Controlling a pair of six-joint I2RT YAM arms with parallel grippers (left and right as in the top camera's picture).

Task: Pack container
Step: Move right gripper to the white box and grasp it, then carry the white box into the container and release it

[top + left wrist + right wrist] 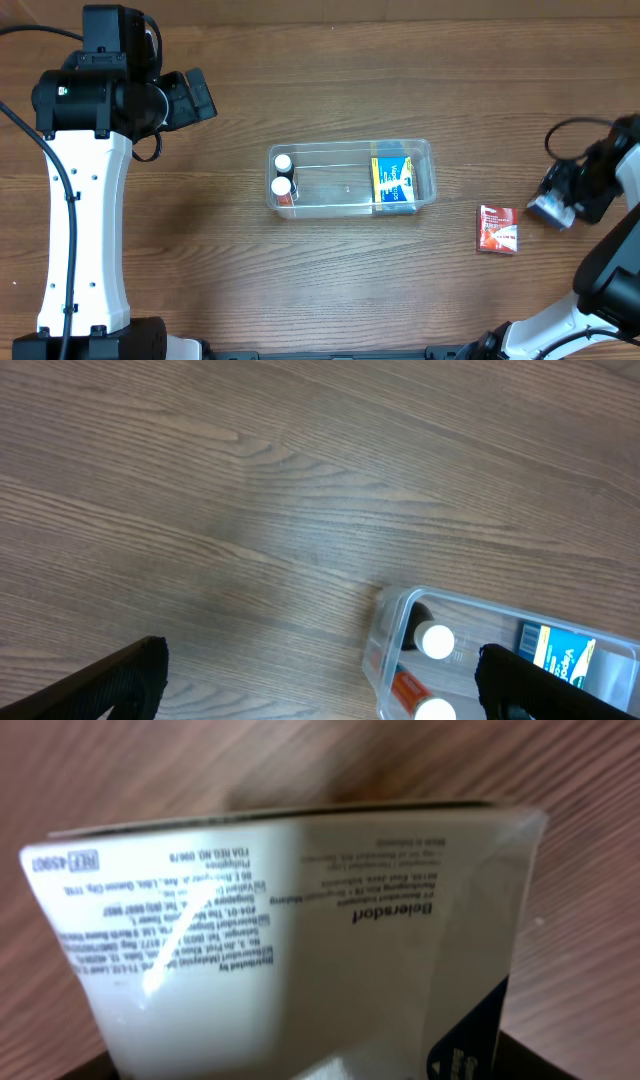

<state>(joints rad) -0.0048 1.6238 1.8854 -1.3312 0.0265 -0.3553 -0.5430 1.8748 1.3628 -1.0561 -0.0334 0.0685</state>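
The clear plastic container [349, 146] lies mid-table. Inside it, two white-capped bottles [283, 174] sit at the left end and a blue-and-yellow box [393, 181] at the right end. My left gripper [197, 96] is open and empty, up and to the left of the container. The left wrist view shows the container's corner [388, 622] and the bottles [436, 641] between my spread fingers [320, 685]. My right gripper [556, 206] is at the far right, shut on a white-and-blue box with small print [290, 930], which fills the right wrist view and hides the fingers.
A small red box [497, 229] lies on the wooden table right of the container, just left of my right gripper. The left arm's white base column [85, 240] stands along the left side.
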